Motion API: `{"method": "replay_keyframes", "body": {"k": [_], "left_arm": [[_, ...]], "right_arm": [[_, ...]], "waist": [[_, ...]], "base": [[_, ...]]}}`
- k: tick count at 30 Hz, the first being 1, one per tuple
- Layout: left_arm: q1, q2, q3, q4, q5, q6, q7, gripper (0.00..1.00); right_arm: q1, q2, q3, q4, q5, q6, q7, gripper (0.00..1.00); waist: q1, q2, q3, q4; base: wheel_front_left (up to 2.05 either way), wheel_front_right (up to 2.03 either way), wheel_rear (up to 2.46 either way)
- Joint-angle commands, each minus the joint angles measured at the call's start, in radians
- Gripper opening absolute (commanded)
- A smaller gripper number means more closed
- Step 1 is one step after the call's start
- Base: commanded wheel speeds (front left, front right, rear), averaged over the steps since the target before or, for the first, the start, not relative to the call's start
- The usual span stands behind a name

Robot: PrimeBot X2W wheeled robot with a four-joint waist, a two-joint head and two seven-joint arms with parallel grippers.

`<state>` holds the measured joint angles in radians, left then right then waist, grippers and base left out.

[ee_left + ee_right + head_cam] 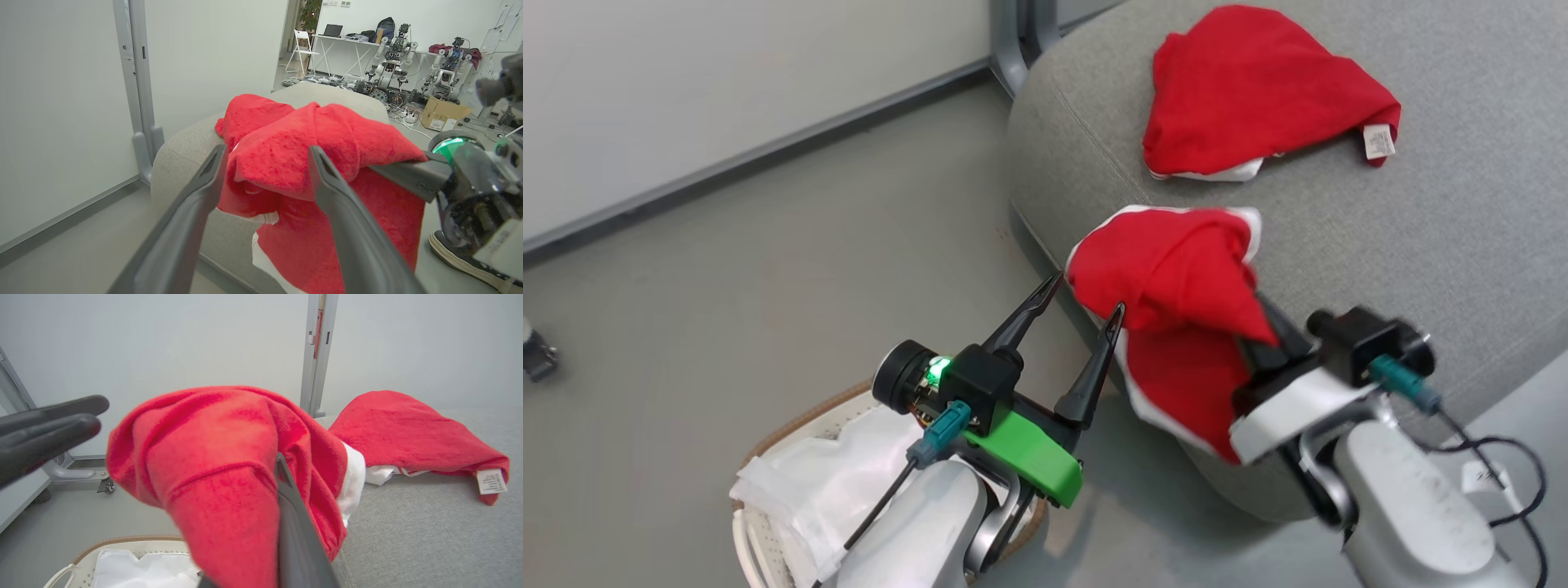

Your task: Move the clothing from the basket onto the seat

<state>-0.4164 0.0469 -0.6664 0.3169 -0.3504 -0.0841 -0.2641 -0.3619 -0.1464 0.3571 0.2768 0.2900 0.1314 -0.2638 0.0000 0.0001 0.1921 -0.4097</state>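
My right gripper (1258, 320) is shut on a red garment (1168, 278) with white edging, holding it over the front edge of the grey seat (1421, 245). The cloth drapes over its fingers (291, 522) and hangs down the seat's side. A second red garment (1258, 90) lies flat further back on the seat, its white label showing. My left gripper (1088, 294) stands open just left of the held garment, its tips close to the cloth and nothing between them. Below my left arm sits the basket (792, 425), with a white liner (833, 482) in it.
Grey floor runs left of the seat up to a white wall with a grey post (139, 81). A person's shoe (449, 253) stands on the floor to the right of the seat. Other robots, a table and a cardboard box (443, 114) stand far behind.
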Motion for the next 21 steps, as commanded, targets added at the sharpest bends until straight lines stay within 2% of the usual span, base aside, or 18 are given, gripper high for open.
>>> {"method": "replay_keyframes", "body": {"k": [1,12,21], "left_arm": [[-0.018,0.007,0.002,0.007,0.010,-0.005,0.000,1.00],[-0.084,0.007,-0.023,0.047,0.032,-0.013,0.000,1.00],[-0.164,0.006,-0.060,0.033,0.061,-0.006,0.000,1.00]], "right_arm": [[-0.031,-0.012,-0.018,-0.011,0.000,-0.001,-0.001,0.00],[-0.299,-0.184,-0.128,-0.002,-0.006,-0.001,-0.001,0.00],[-0.577,-0.358,-0.195,0.158,-0.052,-0.001,-0.001,0.00]], "waist": [[0.0000,-0.0001,0.072,-0.047],[0.0000,-0.0001,0.213,0.034],[0.0000,-0.0001,0.351,0.141]], "base": [[0.00,0.00,0.00],[0.00,0.00,0.00],[0.00,0.00,0.00]]}}
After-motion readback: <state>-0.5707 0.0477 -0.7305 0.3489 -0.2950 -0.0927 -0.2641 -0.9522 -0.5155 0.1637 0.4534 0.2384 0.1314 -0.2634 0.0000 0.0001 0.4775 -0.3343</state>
